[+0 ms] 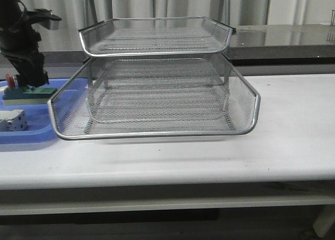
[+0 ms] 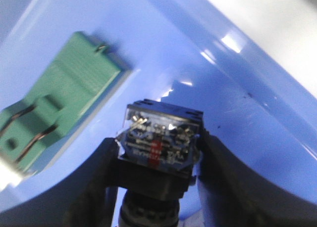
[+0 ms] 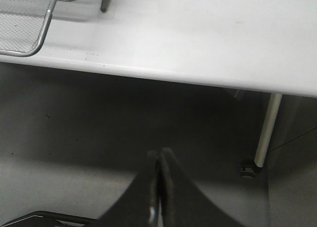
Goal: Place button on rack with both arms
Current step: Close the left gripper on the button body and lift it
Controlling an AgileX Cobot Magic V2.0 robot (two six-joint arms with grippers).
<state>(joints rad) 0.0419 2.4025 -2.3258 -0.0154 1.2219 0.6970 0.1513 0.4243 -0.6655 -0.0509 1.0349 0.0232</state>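
The left gripper (image 2: 158,162) is reaching down into the blue tray (image 2: 257,113) at the left end of the white surface (image 1: 293,125), its jaws clamped on the sides of the button (image 2: 161,143). In the left wrist view the button's clear rear block with metal terminals is facing the camera, and its dark body is sitting between the two black fingers (image 2: 94,187). In the front view the red head of the button (image 1: 11,82) is showing just beside the dark arm. A green block (image 2: 59,103) is lying in the same tray, near the button but not touching it, and a white boxy part (image 1: 14,121) is resting nearer the tray's front edge.

The rack (image 1: 157,93) is standing on the surface just right of the blue tray (image 1: 31,138), with its lower wire tray pulled forward beyond the upper one; both visible trays are holding nothing.

The right gripper (image 3: 158,162) is hanging off the front edge of the surface (image 3: 208,34), above the floor (image 3: 74,138), with its jaws pressed together on nothing. A corner of the rack (image 3: 29,24) is appearing in that view, well apart from the gripper.
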